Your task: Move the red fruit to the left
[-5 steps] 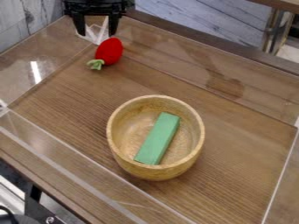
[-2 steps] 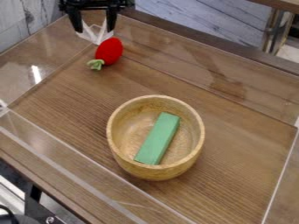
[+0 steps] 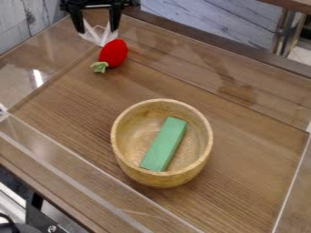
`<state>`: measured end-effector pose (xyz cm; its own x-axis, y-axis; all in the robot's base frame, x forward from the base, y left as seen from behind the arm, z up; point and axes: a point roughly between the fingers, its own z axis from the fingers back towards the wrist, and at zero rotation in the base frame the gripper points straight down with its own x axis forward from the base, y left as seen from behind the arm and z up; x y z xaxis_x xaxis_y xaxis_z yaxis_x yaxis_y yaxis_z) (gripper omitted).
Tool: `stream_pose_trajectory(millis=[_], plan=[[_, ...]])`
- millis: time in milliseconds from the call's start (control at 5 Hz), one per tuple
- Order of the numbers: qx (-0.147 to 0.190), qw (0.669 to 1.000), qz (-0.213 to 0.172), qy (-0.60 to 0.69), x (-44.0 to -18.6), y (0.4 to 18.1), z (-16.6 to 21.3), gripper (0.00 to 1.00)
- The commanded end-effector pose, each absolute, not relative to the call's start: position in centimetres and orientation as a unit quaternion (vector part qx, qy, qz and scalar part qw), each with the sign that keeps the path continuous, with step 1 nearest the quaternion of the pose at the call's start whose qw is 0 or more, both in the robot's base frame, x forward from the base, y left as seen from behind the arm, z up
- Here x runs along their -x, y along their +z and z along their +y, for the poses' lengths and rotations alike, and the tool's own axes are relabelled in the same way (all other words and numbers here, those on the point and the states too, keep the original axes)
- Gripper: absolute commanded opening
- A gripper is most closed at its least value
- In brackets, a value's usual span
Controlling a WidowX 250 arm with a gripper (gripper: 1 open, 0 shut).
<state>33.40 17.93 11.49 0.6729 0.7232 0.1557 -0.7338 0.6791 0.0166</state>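
The red fruit (image 3: 113, 53), a small matte strawberry-like toy with a pale green stem end (image 3: 100, 67), lies on the wooden table at the upper left. My gripper (image 3: 95, 18) hangs just above and behind it at the top edge of the view, pointing down. Its two dark fingers (image 3: 75, 16) stand apart, open, with nothing between them. It is not touching the fruit. The upper part of the gripper is cut off by the frame.
A wooden bowl (image 3: 131, 121) sits in the middle of the table with a flat green block (image 3: 165, 143) lying inside it. Clear plastic walls (image 3: 49, 150) ring the table. A table leg (image 3: 286, 36) stands at the far right.
The gripper has risen a little and drawn back toward the top edge, away from the red fruit. The fruit, bowl and block have not moved.
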Motion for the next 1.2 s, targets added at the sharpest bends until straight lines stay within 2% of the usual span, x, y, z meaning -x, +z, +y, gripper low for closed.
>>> stream_pose_trajectory(millis=[0,200,400,600,800,1000], plan=[[-0.041,0.902,-0.121,0.412,-32.9,15.3,19.8,1.0],[-0.043,0.898,-0.118,0.421,-32.1,15.0,21.3,1.0],[-0.042,0.896,-0.116,0.427,-32.2,15.5,21.5,0.0],[-0.042,0.893,-0.112,0.434,-32.2,15.8,21.4,0.0],[-0.049,0.884,-0.109,0.452,-32.0,15.1,21.2,0.0],[-0.052,0.874,-0.105,0.472,-31.8,14.6,20.9,1.0]])
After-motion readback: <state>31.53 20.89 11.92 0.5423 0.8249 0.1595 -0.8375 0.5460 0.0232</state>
